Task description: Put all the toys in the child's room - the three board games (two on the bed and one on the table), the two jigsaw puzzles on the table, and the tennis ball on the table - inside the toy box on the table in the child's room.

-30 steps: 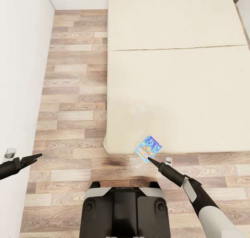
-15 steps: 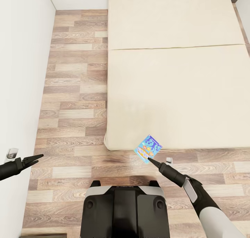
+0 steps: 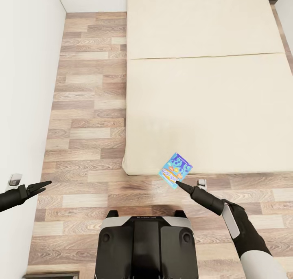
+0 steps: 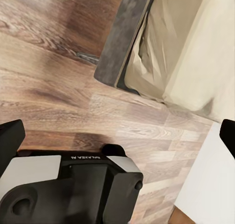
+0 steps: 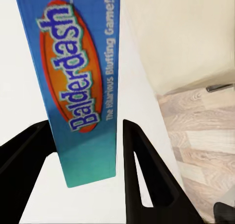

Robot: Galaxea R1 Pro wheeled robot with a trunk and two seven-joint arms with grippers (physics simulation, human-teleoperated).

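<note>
While the right hand (image 3: 180, 185) pinches a flat blue card board game box lettered Balderdash (image 3: 175, 170) by its edge, the box hangs over the cream bed's (image 3: 211, 108) near edge above the wooden plank floor (image 3: 87, 120). The left hand (image 3: 45, 183) hovers near the white wall (image 3: 24, 87), fingers slightly parted, empty.

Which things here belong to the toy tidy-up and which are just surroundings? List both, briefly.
Belongs to the job:
- blue Balderdash board game, clamped in the right gripper

Just surroundings:
- bed
- wooden floor
- white wall
- left gripper, holding nothing
- robot base
</note>
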